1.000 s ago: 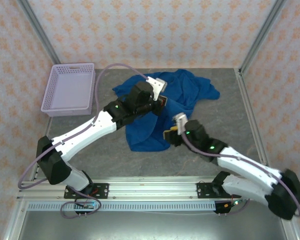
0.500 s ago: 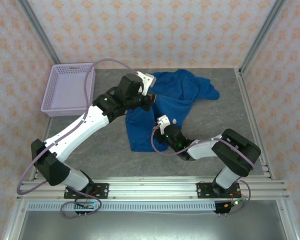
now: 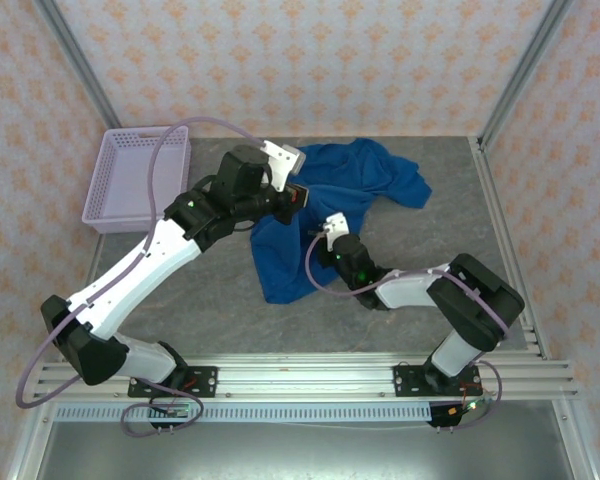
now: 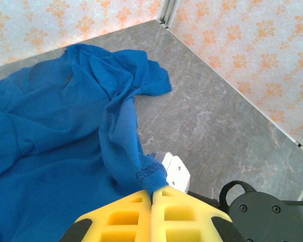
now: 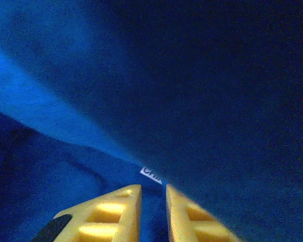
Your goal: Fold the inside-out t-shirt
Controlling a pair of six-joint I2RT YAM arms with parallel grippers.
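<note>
The inside-out t-shirt (image 3: 352, 180) is a rumpled royal-blue heap on the grey table, spreading from the middle toward the back right. My left gripper (image 3: 298, 194) is shut on a stitched hem of it (image 4: 151, 174), holding that edge above the table so the cloth hangs away in a taut ridge. In the left wrist view the yellow fingertips (image 4: 167, 197) press together on the hem. My right gripper (image 5: 153, 189) is tucked under the cloth near the shirt's middle (image 3: 325, 240), jaws narrowed with blue fabric between them. A small white label (image 5: 151, 175) lies just ahead of its tips.
A lavender mesh basket (image 3: 140, 176) stands at the back left. Bare grey table (image 3: 210, 290) lies in front of the shirt and to the right (image 3: 450, 230). Metal frame posts and patterned walls close in the back and the sides.
My left gripper has pulled the shirt's hem leftward and back. The right arm has swung in from the right and slid under the cloth, its jaws narrowing.
</note>
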